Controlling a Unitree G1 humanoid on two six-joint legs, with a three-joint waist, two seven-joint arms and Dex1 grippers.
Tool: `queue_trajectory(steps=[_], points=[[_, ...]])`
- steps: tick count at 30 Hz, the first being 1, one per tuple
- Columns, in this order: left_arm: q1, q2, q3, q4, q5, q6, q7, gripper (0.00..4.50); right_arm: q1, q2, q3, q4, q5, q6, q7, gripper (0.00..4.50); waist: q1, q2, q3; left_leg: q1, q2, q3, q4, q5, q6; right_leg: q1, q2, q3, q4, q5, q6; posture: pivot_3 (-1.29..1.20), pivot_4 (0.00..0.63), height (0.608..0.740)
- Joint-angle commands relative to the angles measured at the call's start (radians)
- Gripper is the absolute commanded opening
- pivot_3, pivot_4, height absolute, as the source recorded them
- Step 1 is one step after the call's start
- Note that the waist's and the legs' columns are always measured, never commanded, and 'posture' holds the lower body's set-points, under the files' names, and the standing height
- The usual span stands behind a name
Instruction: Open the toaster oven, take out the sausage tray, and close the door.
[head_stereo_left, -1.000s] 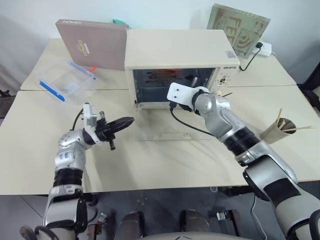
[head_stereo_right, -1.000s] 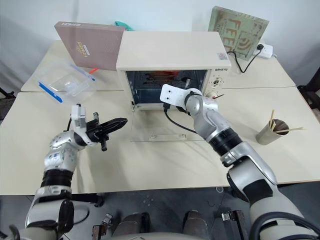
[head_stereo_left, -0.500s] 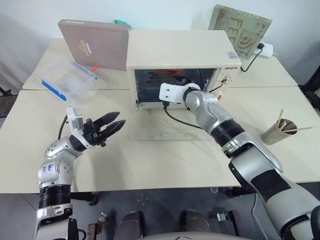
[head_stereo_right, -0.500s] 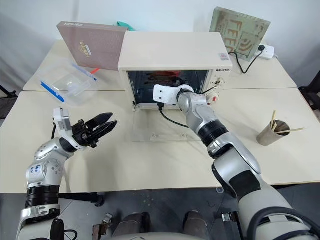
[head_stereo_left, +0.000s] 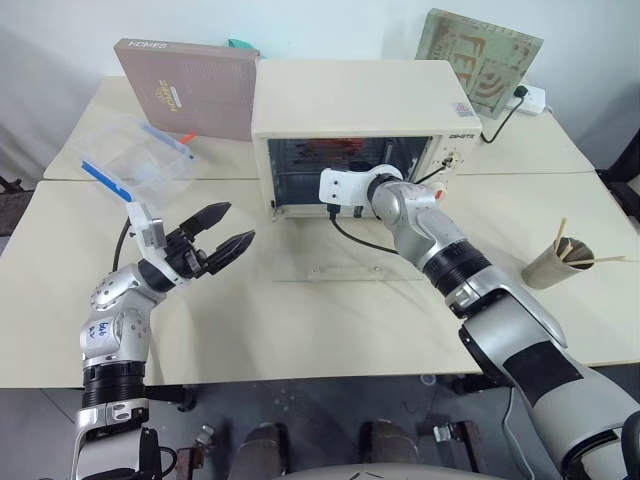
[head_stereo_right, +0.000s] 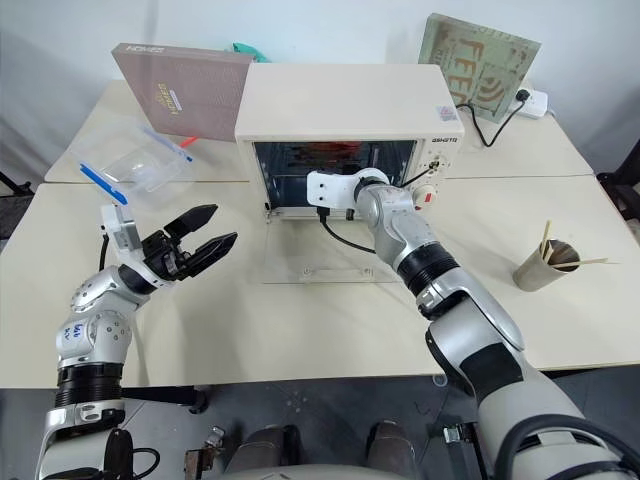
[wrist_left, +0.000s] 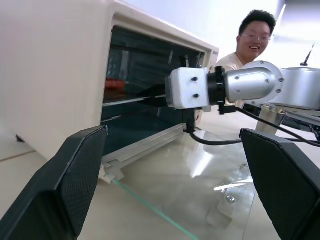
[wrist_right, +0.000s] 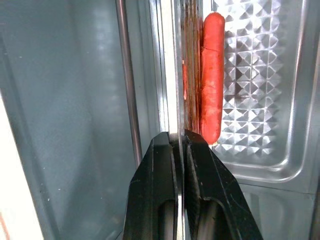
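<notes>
The cream toaster oven (head_stereo_left: 355, 95) stands open at the back of the table. Its glass door (head_stereo_left: 340, 250) lies flat on the table in front of it. My right gripper (wrist_right: 178, 137) reaches into the oven and is shut on the thin front rim of the sausage tray (wrist_right: 260, 100). This ribbed silver tray has brown stains and holds one red sausage (wrist_right: 212, 75) close to the pinched rim. My left gripper (head_stereo_left: 238, 222) hangs open above the table to the left of the door, holding nothing, its fingers (wrist_left: 75, 185) spread wide towards the oven.
A clear blue-rimmed plastic box (head_stereo_left: 135, 155) and a brown book (head_stereo_left: 190, 85) sit at the back left. A paper cup with sticks (head_stereo_left: 555, 260) stands at the right. A green board (head_stereo_left: 480, 55) and a plug are behind the oven. A person (wrist_left: 250, 40) sits beyond the table.
My left gripper went from shut to wide open and rose slightly. My right gripper closed on the tray's rim inside the oven. The door stayed down.
</notes>
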Motion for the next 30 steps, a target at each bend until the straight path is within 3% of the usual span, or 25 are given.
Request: queue_trajectory(steps=[1, 13, 30], points=[[-0.001, 0.011, 0.004, -0.017, 0.0, -0.018, 0.013, 4.5, 0.046, -0.008, -0.024, -0.16, -0.01, 0.023, 0.045, 0.02, 0.0, 0.0, 0.0, 0.0, 0.0, 0.0, 0.0, 0.0, 0.0, 0.0, 0.0, 0.0, 0.0, 0.0, 0.0, 0.0, 0.15, 0.74], [-0.005, 0.035, 0.005, -0.016, -0.007, 0.011, 0.038, 4.5, 0.276, -0.056, -0.037, -0.565, -0.132, 0.107, 0.116, 0.02, 0.001, 0.0, 0.0, 0.0, 0.0, 0.001, 0.0, 0.0, 0.0, -0.001, 0.0, 0.0, 0.0, 0.0, 0.0, 0.0, 0.15, 0.74], [-0.024, 0.053, 0.0, 0.001, -0.019, 0.071, 0.038, 4.5, 0.473, -0.087, -0.032, -0.816, -0.306, 0.064, 0.125, 0.02, 0.0, 0.0, 0.0, 0.001, 0.001, 0.004, 0.0, 0.0, 0.0, -0.001, 0.001, 0.002, -0.001, 0.0, 0.0, 0.0, 0.15, 0.74]])
